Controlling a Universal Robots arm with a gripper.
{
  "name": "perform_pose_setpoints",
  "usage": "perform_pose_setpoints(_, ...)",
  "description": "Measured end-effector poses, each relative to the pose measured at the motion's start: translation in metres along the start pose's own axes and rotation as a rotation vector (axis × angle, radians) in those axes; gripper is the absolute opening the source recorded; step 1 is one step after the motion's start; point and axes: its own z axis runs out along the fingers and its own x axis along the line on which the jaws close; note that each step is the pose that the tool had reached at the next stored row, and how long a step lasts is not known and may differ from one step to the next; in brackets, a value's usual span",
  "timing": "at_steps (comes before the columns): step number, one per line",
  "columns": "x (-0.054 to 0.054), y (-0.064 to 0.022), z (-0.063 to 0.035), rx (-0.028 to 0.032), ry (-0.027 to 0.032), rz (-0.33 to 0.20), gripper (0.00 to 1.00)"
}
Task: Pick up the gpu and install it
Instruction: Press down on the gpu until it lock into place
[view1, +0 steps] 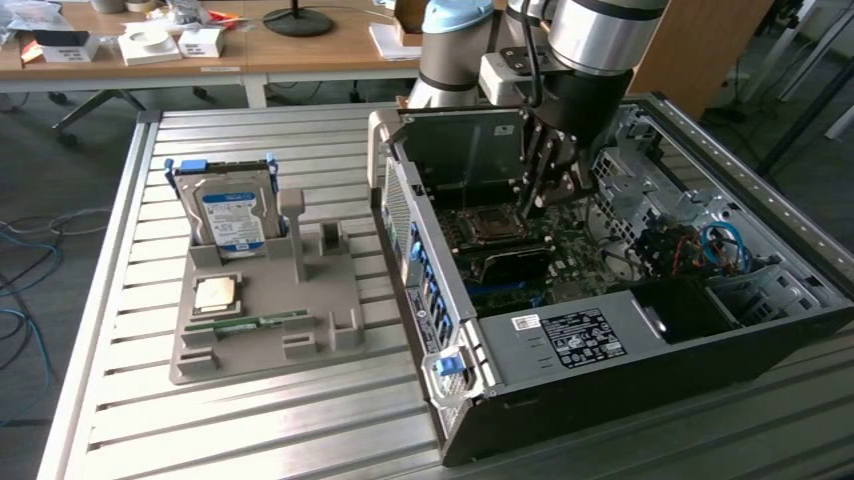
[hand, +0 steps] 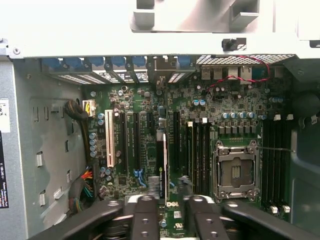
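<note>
The gpu (hand: 161, 160) is a thin dark card seen edge-on, standing upright in line with a motherboard slot beside the empty CPU socket (hand: 235, 170). In the exterior view the gpu (view1: 507, 262) shows as a black slab inside the open computer case (view1: 587, 340). My gripper (hand: 171, 215) hangs just above the card, one black finger (hand: 145, 215) on each side of its near end. It is open: bare board shows between the card and one finger. In the exterior view my gripper (view1: 547, 195) reaches down into the case from the arm.
A grey holder tray (view1: 267, 350) at the exterior view's left carries a hard drive (view1: 234, 215), a CPU chip (view1: 216, 293) and a green memory stick (view1: 254, 322). Cable bundles (view1: 694, 245) and the case walls stand clear of the gripper.
</note>
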Motion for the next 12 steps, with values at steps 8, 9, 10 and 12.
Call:
perform_pose_setpoints(8, 0.0000, 0.0000, 0.0000, -0.0001, 0.0001, 0.000, 0.11)
perform_pose_setpoints(9, 0.0000, 0.0000, 0.0000, 0.0000, 0.0000, 0.000, 0.11)
perform_pose_setpoints(10, 0.0000, 0.0000, 0.0000, 0.0000, -0.0001, 0.000, 0.11)
perform_pose_setpoints(12, 0.0000, 0.0000, 0.0000, 0.0000, 0.0000, 0.000, 0.11)
